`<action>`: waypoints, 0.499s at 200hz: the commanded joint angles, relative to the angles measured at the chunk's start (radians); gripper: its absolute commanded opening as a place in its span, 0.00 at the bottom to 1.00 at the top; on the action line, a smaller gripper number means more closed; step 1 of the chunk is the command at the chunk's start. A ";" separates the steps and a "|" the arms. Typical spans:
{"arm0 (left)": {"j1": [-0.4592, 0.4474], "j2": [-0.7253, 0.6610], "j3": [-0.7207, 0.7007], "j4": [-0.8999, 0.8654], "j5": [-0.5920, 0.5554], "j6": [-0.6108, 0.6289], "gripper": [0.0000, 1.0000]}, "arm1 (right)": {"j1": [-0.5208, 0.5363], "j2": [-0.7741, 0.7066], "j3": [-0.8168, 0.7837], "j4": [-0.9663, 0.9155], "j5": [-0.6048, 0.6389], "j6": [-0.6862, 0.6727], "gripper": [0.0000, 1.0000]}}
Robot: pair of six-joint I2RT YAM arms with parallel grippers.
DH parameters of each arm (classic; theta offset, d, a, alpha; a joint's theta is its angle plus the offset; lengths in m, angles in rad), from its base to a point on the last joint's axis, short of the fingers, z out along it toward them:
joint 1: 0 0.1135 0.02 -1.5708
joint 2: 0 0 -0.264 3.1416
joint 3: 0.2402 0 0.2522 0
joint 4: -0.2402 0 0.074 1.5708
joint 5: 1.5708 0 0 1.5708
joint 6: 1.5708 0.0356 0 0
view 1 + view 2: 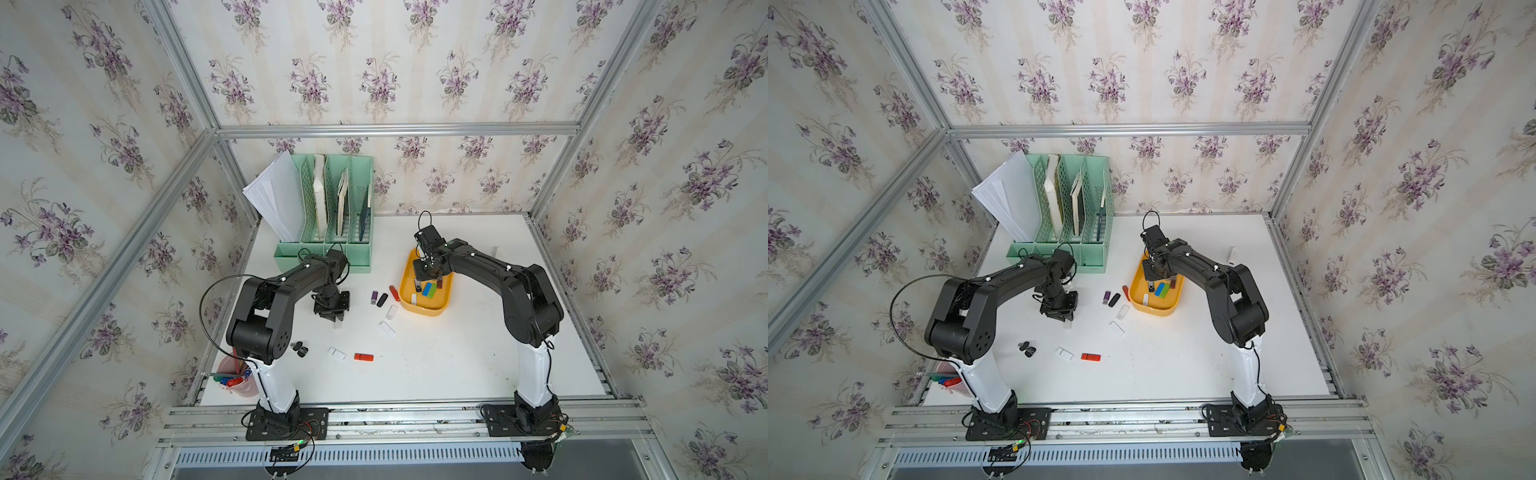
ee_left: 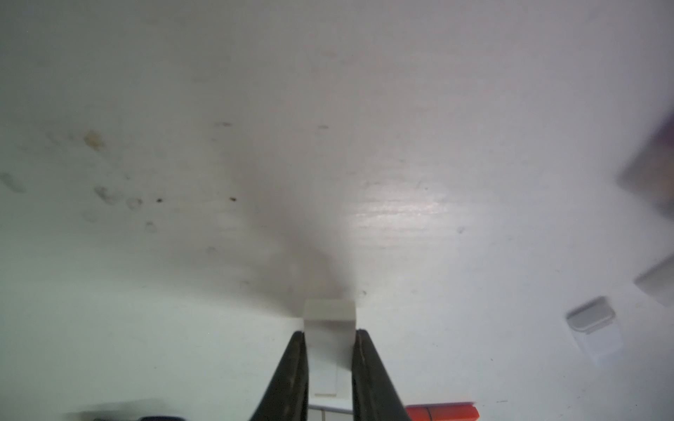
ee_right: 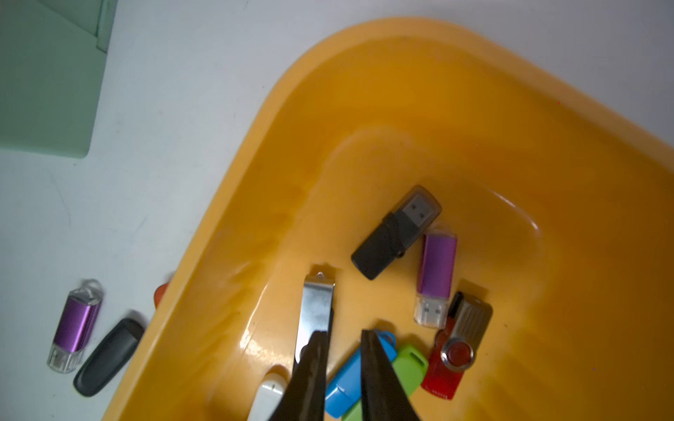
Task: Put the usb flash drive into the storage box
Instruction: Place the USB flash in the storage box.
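- Left gripper (image 2: 330,332) pinching held white drive (image 2: 329,310) across its narrow sides, both fingers (image 2: 295,364) pressed against it. The drive's end pokes past the tips, pointing down at the table (image 2: 182,109); I can't tell if it touches.
- In both top views I see that gripper over open table, in front of the file organizer (image 1: 332,249) and well apart from the storage box (image 1: 428,311).
- Right gripper (image 3: 344,333) hangs inside the storage box outline, fingers slightly parted with nothing between them (just tray floor and a bit of blue in the gap).
- Silver swivel drive (image 3: 315,310) lies on the box floor just beside one right finger; contact unclear.
- Also in the box: boxed black drive (image 3: 395,233), boxed purple drive (image 3: 436,269), red swivel drive (image 3: 456,350), green drive (image 3: 410,366), blue drive (image 3: 350,379), boxed white drive (image 3: 268,397), the last partly hidden by a finger.
- Loose on the table just outside the box: loose purple drive (image 1: 374,296), loose black drive (image 1: 382,299), red drive (image 1: 394,293) nearest the rim.
- Two clear-white drives (image 1: 391,311) (image 1: 386,328) lie a bit nearer the arm bases.
- Further toward me: flat white drive (image 1: 336,353) next to orange drive (image 1: 363,357), and small black pieces (image 1: 300,348) near the left arm.
- Pen cup (image 1: 235,374) sits at the table's near left corner.
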 commanded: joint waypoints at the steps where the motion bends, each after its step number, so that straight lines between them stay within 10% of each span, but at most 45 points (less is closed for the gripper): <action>1: -0.012 0.003 0.014 -0.014 -0.001 -0.010 0.23 | 0.003 0.021 0.030 0.024 -0.040 0.004 0.17; 100: -0.113 -0.038 0.220 -0.134 0.007 -0.038 0.23 | -0.045 -0.149 -0.100 0.025 0.063 0.057 0.18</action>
